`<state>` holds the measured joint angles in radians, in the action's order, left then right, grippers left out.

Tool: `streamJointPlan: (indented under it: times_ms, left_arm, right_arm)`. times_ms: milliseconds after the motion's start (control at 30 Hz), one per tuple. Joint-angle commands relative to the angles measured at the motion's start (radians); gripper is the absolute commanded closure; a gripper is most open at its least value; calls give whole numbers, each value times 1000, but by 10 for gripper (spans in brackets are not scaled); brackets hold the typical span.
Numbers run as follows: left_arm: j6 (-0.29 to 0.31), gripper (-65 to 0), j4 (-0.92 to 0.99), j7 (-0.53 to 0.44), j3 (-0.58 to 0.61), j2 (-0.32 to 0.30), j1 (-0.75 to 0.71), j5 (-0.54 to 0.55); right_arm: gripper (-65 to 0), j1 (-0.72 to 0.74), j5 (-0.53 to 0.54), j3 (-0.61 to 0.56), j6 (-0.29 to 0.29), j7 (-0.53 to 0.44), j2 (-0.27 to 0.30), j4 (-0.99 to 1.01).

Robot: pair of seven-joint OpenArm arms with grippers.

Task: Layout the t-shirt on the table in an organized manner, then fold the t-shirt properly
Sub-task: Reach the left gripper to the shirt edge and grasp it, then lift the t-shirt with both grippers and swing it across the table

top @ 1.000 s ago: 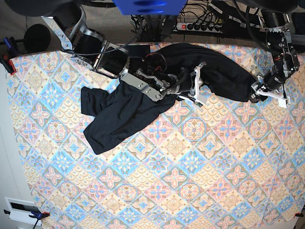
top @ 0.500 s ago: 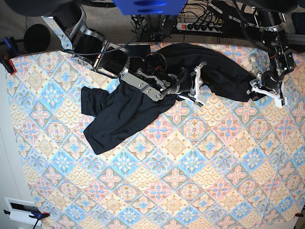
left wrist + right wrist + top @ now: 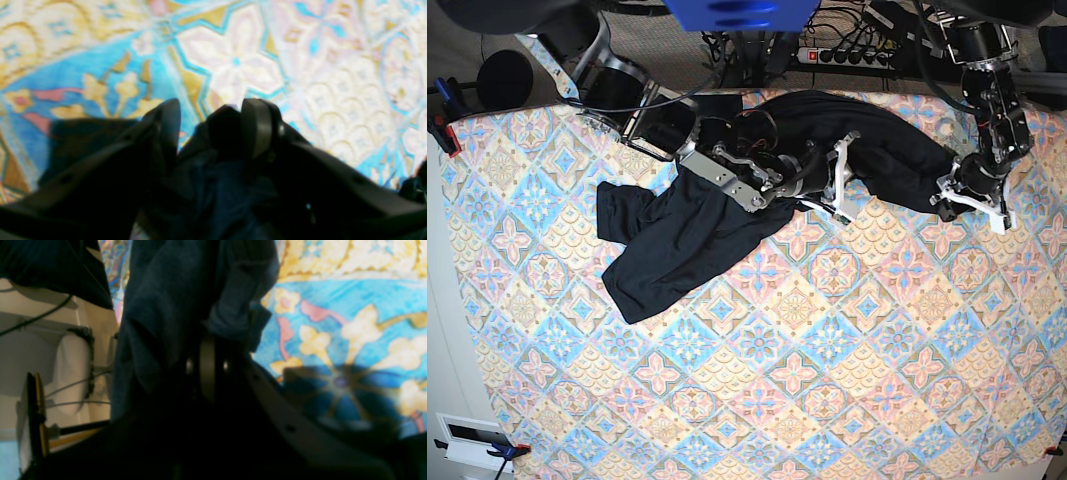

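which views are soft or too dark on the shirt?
Left wrist: soft throughout, pincer fingers and shirt merge into black. Right wrist: shirt underexposed, lower frame nearly black, table pattern sharper. Base: sharp and evenly lit, shirt folds barely readable.

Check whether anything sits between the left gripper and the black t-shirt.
Nothing visible does. The left gripper is still part open over the plain black fabric t-shirt, above the pastel tile-patterned table.

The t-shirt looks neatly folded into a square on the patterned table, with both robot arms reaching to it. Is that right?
Not folded. In the base view the t-shirt lies crumpled and stretched across the table, one end spread at the left and the other bunched at the right. Both arms do reach to it.
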<state>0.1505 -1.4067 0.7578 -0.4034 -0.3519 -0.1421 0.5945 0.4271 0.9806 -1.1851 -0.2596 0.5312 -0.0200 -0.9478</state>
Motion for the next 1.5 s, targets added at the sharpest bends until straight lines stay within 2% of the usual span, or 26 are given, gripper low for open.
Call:
streamJointPlan:
  times_ms: [0,267,367,533,733,900,967,1000,1100,1133,1300,1467]
  left_arm:
    - [5,-278,-4,38,27,-3,11,3]
    - [5,-278,-6,39,133,0,8,6]
    - [7,-278,-10,90,153,0,8,8]
    - [45,-278,-50,185,148,-2,0,9]
    - [50,-278,-151,279,148,-6,-15,9]
    - [74,-277,-187,292,148,-6,-14,9]
    - [74,-250,-188,292,149,-6,-14,9]
    - [74,-208,-188,292,151,-6,-14,9]
    - [80,-19,-190,282,146,-6,-12,9]
    - [88,0,-190,282,136,-6,-12,9]
    - [94,0,-193,291,71,-6,-12,9]
    - [94,0,-316,291,-19,-5,-14,9]
  right_arm:
    - [0,-7,-84,1,52,132,18,20]
    - [0,-7,-84,9,52,132,18,20]
    - [0,-7,-84,9,52,132,18,20]
    - [0,-7,-84,11,52,132,18,20]
    - [0,-7,-84,11,52,132,18,20]
    - [0,-7,-84,11,52,131,18,22]
    - [0,-7,-84,11,52,131,18,22]
    - [0,-7,-84,11,52,131,18,22]
    - [0,-7,-85,11,52,131,18,22]
    - [0,-7,-85,11,52,131,18,22]
    - [0,-1,-85,24,52,131,18,20]
    - [0,26,-90,149,52,132,19,20]
